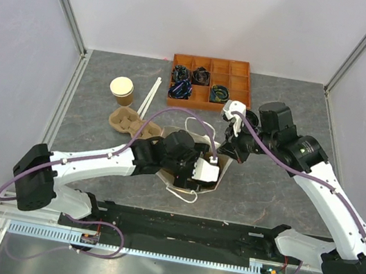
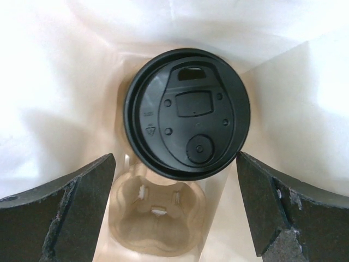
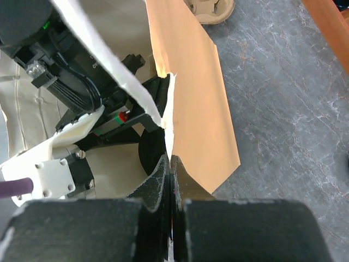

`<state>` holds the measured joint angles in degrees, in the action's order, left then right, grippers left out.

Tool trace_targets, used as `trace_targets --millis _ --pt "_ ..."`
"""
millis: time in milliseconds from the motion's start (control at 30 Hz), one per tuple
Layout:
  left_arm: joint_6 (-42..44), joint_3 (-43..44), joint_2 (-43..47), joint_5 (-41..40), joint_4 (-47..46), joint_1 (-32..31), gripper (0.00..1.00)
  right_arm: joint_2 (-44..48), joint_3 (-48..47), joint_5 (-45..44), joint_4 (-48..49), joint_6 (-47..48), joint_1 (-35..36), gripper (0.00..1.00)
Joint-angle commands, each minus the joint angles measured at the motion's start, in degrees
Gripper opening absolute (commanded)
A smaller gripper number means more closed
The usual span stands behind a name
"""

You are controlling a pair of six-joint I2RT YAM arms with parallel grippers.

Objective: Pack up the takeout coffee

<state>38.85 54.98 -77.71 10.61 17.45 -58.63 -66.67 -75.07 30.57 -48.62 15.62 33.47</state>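
Note:
The takeout coffee [image 2: 187, 113] shows from above in the left wrist view as a round black lid; its brown cup is hidden beneath. It stands inside the paper bag [image 1: 211, 184] in a moulded pulp carrier with an empty socket [image 2: 158, 218] beside it. My left gripper [image 2: 174, 210] is inside the bag, open and empty, its fingers [image 2: 76, 213] apart just short of the lid. My right gripper [image 3: 170, 164] is shut on the bag's upper edge [image 3: 169, 109] and holds it up. In the top view the coffee is hidden by the left gripper [image 1: 203, 170].
A lidless tan cup [image 1: 122, 89] stands at the back left. A second pulp carrier [image 1: 129, 123] lies beside the bag. Two white sticks [image 1: 149, 96] lie near it. An orange compartment tray [image 1: 244, 84] sits at the back.

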Motion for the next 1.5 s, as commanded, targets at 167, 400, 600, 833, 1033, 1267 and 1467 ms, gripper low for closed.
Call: trace_targets --millis 167,400,600,833,1033,1267,1467 --pt "2.1 0.4 2.9 -3.0 0.9 -1.5 1.0 2.1 1.3 2.5 -3.8 2.3 0.5 0.0" --pt "2.3 3.2 3.2 -3.1 3.5 -2.0 1.0 1.7 1.6 1.6 -3.7 2.8 0.8 0.0" --pt "2.5 5.7 3.4 -2.5 6.6 -2.6 1.0 2.2 1.6 0.9 -3.1 2.8 1.0 0.0" --pt "3.9 5.9 4.7 -3.0 10.4 -2.7 1.0 2.5 1.8 0.0 -3.2 3.4 1.3 0.0" --pt "4.0 7.2 5.8 -3.7 11.4 -2.8 1.0 2.3 1.9 -0.4 -3.1 3.5 1.7 0.0" --pt "3.5 10.3 7.4 -2.4 12.2 -2.8 0.94 2.1 1.7 -0.6 -3.1 3.5 1.9 0.0" --pt "3.3 11.5 7.9 -2.1 13.3 -2.8 0.89 2.1 1.6 -1.1 -3.1 3.5 2.1 0.0"
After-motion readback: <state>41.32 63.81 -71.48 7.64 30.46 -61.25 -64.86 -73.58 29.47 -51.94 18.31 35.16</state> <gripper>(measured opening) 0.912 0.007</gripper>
